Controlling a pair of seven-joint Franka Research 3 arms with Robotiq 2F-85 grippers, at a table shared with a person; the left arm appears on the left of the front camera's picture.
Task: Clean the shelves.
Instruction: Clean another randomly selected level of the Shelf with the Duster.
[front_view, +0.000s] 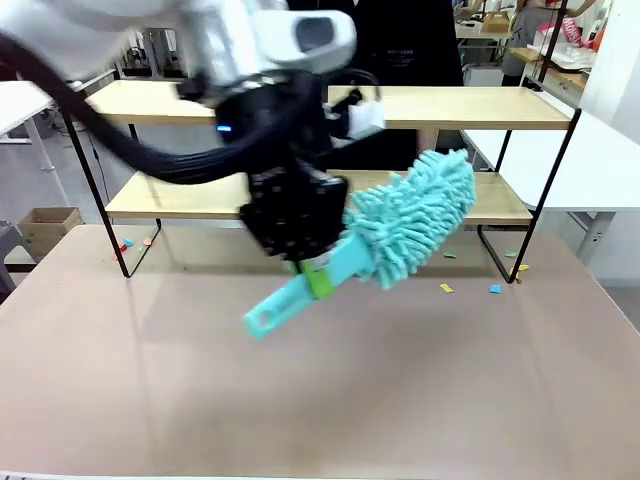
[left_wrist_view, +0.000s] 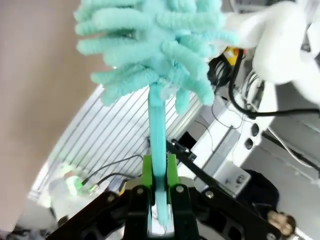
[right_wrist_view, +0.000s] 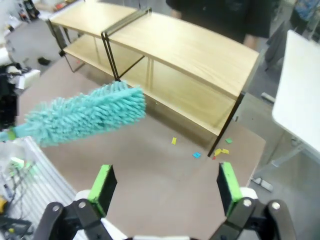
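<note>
The shelves (front_view: 460, 108) are a long two-tier rack of light wood boards on a thin black frame, standing at the far side of the brown table; from the right wrist view the shelves (right_wrist_view: 190, 50) run diagonally. My left gripper (front_view: 315, 275) is shut on the handle of a teal fluffy duster (front_view: 415, 215), held above the table in front of the lower board. In the left wrist view the green pads (left_wrist_view: 146, 172) clamp the duster handle (left_wrist_view: 158, 135). My right gripper (right_wrist_view: 162, 187) hangs open high over the table, nothing between its fingers, the duster (right_wrist_view: 85, 117) to its left.
Small coloured paper scraps (front_view: 446, 288) lie on the table (front_view: 400, 380) near the rack's right leg, with more scraps (front_view: 125, 244) by its left leg. A white table (front_view: 590, 160) stands at the right. A person in black stands behind the rack.
</note>
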